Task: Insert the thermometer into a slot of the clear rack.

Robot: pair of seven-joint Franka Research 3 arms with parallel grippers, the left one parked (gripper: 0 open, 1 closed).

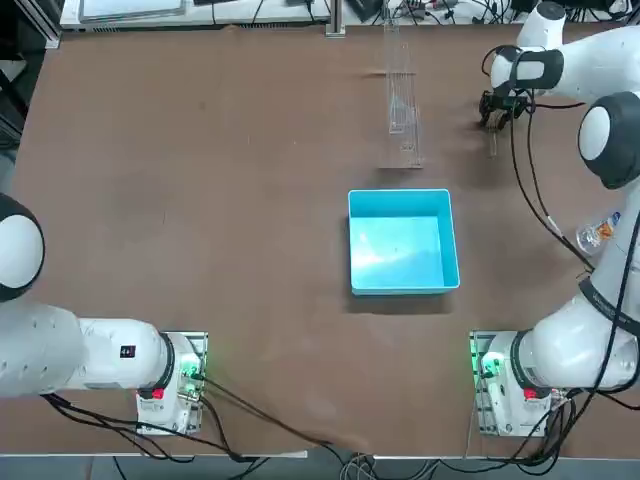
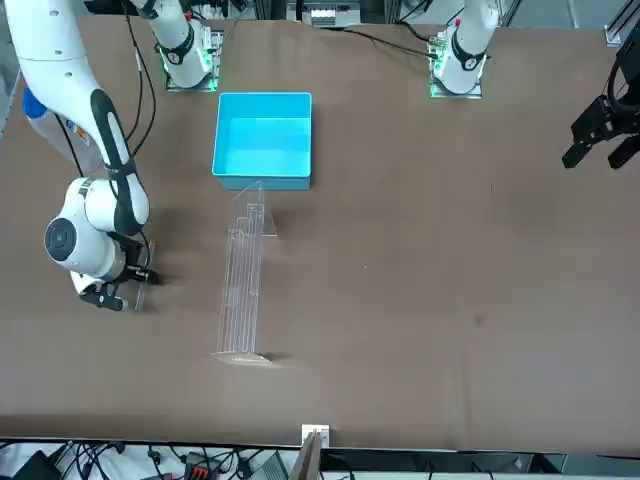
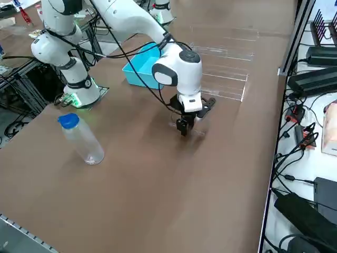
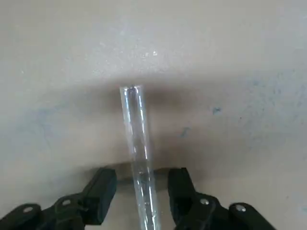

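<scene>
**Q:** Where is the right tool, and how do its fingers stand?

**A:** The right tool (image 1: 497, 113) sits low over the brown desk (image 1: 200, 200) at its far right part, seen from overhead. In the wrist view the right tool (image 4: 141, 187) has its two black fingers (image 4: 101, 188) parted, one on each side of the thermometer (image 4: 139, 153), with a narrow gap visible between each pad and the glass. The rod lies between the fingers; whether the pads touch it cannot be told with certainty.

**Q:** Where is the thermometer?

**A:** It lies flat on the desk beneath the tool. From overhead the thermometer (image 1: 493, 143) appears as a faint pale line running from the tool towards the robot's side. In the wrist view it is a clear tube with one end lying beyond the fingertips.

**Q:** And the clear rack?

**A:** The clear rack (image 1: 400, 95) stands on the desk to the left of the tool, well apart from it, its long axis running away from the robot. From across the desk the clear rack (image 2: 242, 285) shows stepped tiers.

**Q:** What else is on the desk?

**A:** An open blue box (image 1: 402, 241) lies nearer the robot than the rack, and a clear bottle (image 3: 81, 139) with a blue cap lies near the desk's right edge.
</scene>
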